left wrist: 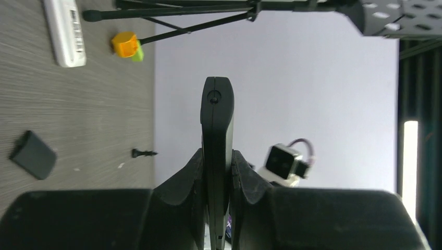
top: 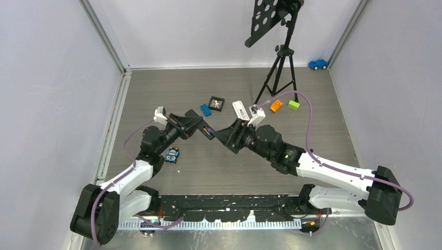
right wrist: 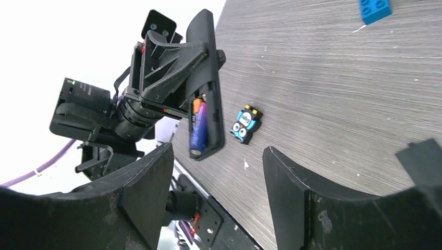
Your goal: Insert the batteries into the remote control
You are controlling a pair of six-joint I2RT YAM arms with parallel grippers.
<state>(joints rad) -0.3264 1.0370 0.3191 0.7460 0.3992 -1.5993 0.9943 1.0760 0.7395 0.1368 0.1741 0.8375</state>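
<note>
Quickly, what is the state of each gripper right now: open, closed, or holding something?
Left gripper: closed on the black remote control.
Right gripper: open, holding nothing.

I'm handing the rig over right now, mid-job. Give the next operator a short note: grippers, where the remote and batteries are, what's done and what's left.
The left gripper is shut on the black remote, with the open battery compartment facing the right arm.
The right gripper is open and empty, pointed at that compartment.
The batteries: a purple-blue cell sits in the compartment, with an orange-tipped one beside it. I cannot tell whether both are fully seated.
A dark flat piece, likely the battery cover, lies on the table.
Left to do: check the seating, then probably fit the cover.
</note>
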